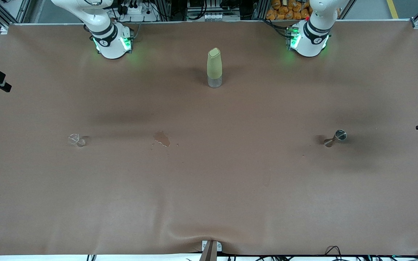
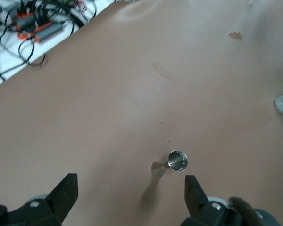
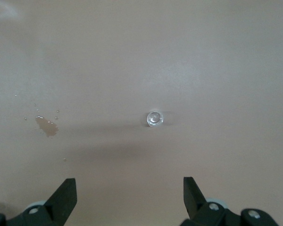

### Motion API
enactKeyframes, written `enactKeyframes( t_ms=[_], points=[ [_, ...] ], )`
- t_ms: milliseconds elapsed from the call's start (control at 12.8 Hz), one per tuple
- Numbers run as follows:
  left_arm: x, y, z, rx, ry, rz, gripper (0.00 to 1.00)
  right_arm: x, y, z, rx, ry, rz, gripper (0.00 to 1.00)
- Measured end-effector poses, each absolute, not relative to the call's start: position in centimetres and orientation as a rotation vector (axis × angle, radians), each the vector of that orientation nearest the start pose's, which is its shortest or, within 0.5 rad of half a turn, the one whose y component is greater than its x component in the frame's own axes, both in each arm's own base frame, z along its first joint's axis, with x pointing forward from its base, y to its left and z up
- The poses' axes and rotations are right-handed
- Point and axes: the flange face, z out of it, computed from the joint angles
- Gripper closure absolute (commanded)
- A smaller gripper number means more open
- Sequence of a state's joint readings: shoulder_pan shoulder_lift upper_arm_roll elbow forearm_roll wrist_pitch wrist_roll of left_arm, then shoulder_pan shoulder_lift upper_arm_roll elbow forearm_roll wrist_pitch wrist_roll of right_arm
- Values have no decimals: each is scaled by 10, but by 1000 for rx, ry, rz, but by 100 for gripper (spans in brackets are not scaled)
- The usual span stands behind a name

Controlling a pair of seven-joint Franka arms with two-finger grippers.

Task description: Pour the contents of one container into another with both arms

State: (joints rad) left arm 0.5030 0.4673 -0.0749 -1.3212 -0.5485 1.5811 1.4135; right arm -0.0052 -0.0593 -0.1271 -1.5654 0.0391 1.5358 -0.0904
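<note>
- Counter: covered in a brown sheet, rippled at the edge nearest the front camera; carries every item below.
- Clear cup: tiny, transparent, standing on the counter toward the right arm's end, alone and untouched. In the right wrist view it appears from above as a small round rim.
- Silver jigger: small, shiny, hourglass-shaped, on the counter toward the left arm's end, well apart from the cup. In the left wrist view its open round rim faces up.
- Olive-green bottle: tall, with a clear base, upright on the counter between the two arm bases, farther from the front camera than the cup and the jigger.
- Wet stain: brownish patch with small droplets around it, on the counter between the cup and the jigger, nearer the cup; also seen in the right wrist view.
- Left gripper: up in the air over the jigger, jaws spread wide, holding nothing.
- Right gripper: up in the air over the cup, jaws spread wide, holding nothing.
- Arm bases: white, with green lights, at the counter's edge farthest from the front camera.
</note>
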Motion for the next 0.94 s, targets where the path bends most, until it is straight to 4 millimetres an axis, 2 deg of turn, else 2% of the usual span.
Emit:
enactKeyframes(
  t_ms=[234,546,781,937],
  points=[
    [648,192,512,2544,-986,329,0,528,-68,656,-3098,60,-54,0],
    [644,144,561,2780,-661,215,0,528,-68,663,-3099,60,-77,0],
    [642,92,590,2935,-274,147,0,528,-69,665,-3100,61,-82,0],
    [640,59,600,3006,-15,121,0,528,-69,665,-3100,62,-82,0]
  ],
)
